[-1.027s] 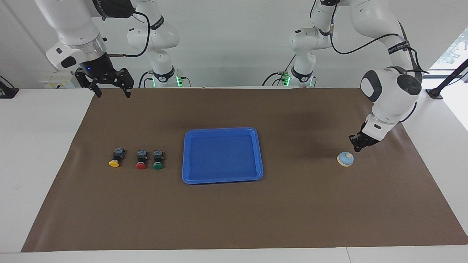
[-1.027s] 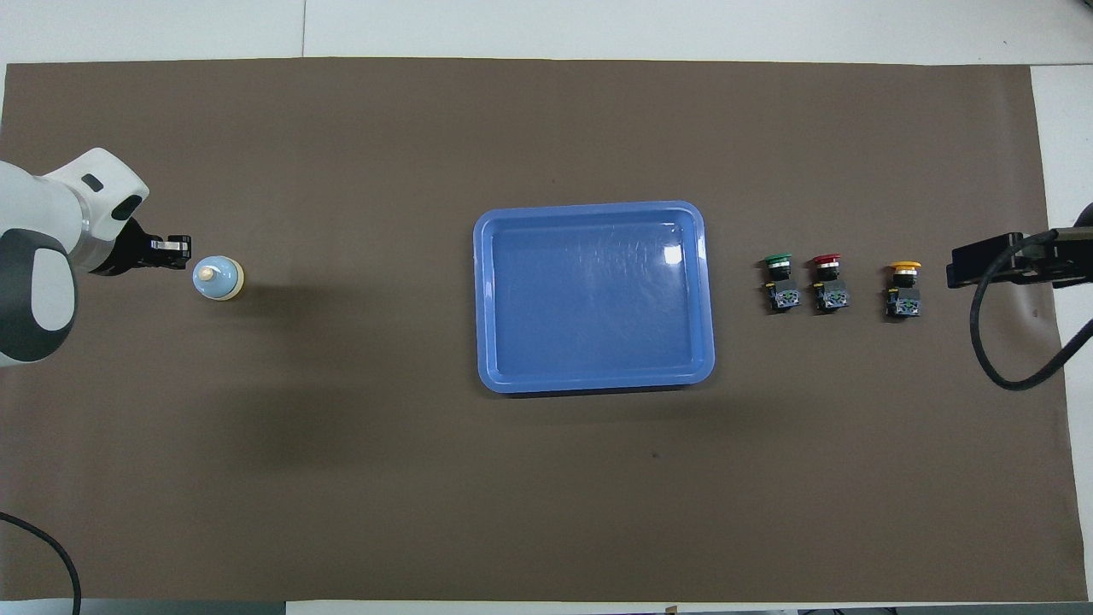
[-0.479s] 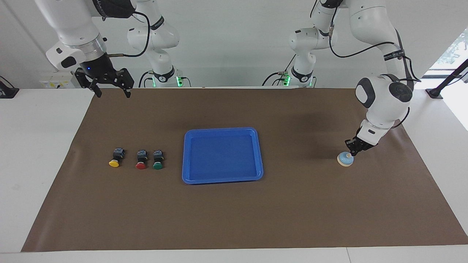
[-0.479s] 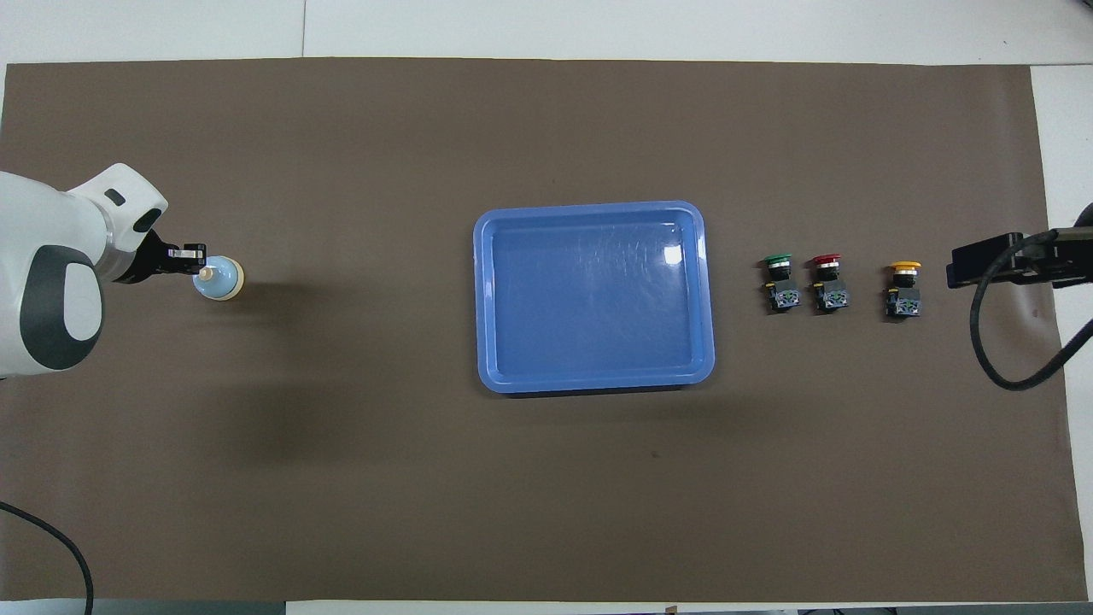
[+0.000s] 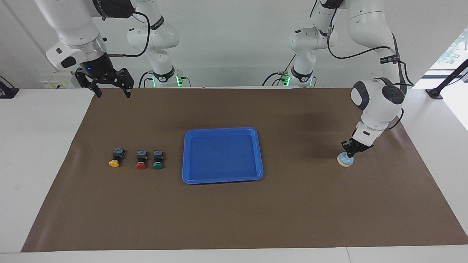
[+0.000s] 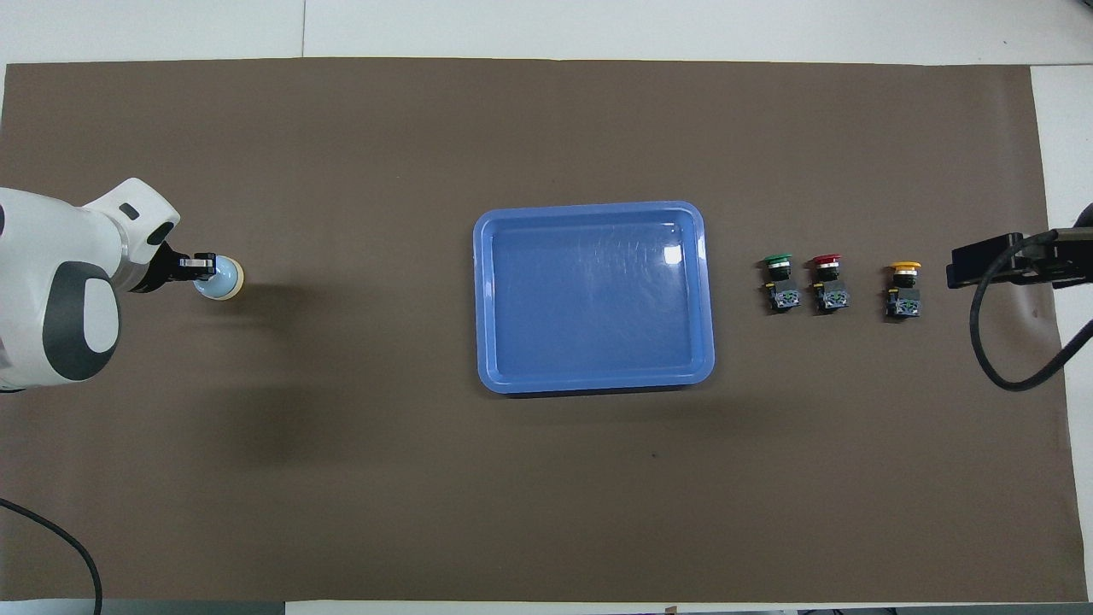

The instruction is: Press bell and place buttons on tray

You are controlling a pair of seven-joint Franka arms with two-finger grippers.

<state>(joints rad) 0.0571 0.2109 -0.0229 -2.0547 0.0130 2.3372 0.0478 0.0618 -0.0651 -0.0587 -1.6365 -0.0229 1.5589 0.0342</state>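
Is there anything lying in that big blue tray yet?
No, the bright-blue rectangular plastic tray holds nothing.

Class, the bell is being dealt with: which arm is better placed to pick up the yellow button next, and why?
The right. Its gripper waits open at the buttons' end; the yellow button lies outermost there. The left gripper is on the bell.

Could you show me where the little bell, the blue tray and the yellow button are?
bell (image 5: 344,160), facing view, on its dome.
tray (image 5: 222,154), facing view, on its bare floor.
yellow button (image 5: 114,163), facing view, on its cap.
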